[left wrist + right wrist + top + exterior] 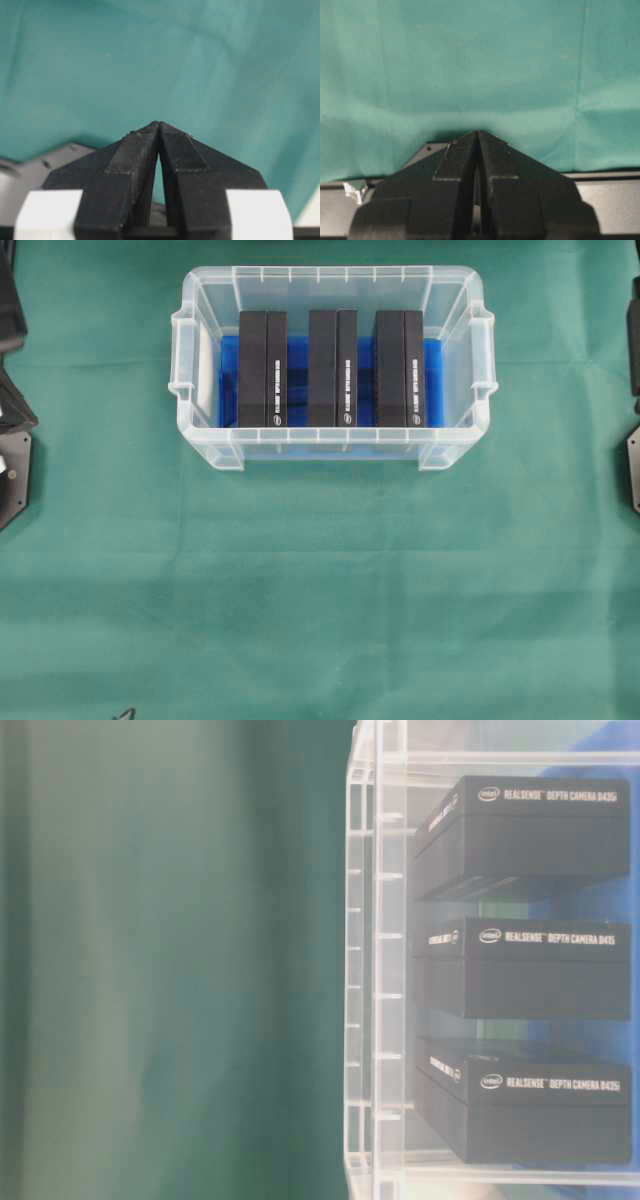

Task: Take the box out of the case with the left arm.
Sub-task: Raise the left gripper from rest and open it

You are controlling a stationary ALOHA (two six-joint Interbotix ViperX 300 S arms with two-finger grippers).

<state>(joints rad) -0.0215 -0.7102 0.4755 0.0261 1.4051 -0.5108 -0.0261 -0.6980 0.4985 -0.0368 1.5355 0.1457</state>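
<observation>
A: Nearest first. Left gripper [159,125], wrist view: black fingers [135,155] clenched tip to tip, nothing between them, white fittings at the base. Green cloth [210,65] beneath.

B: Right gripper [478,134] likewise: fingers pressed together, empty, over the same cloth. Overhead, both arms sit only at the frame edges, well apart from the case [205,390].

A: Case next. Clear plastic, rim handles at the short ends, blue lining [433,380] on its floor. It sits on the worktop in the upper middle of the overhead view, long axis left to right.

B: Contents: three boxes, side by side with gaps. Left box [262,368], middle box [332,367], right box [400,368]. Each long axis runs across the case, near wall to far wall.

A: Looks: matte black, oblong, white print along one long face. The table-level view reads it as "RealSense Depth Camera".
</observation>
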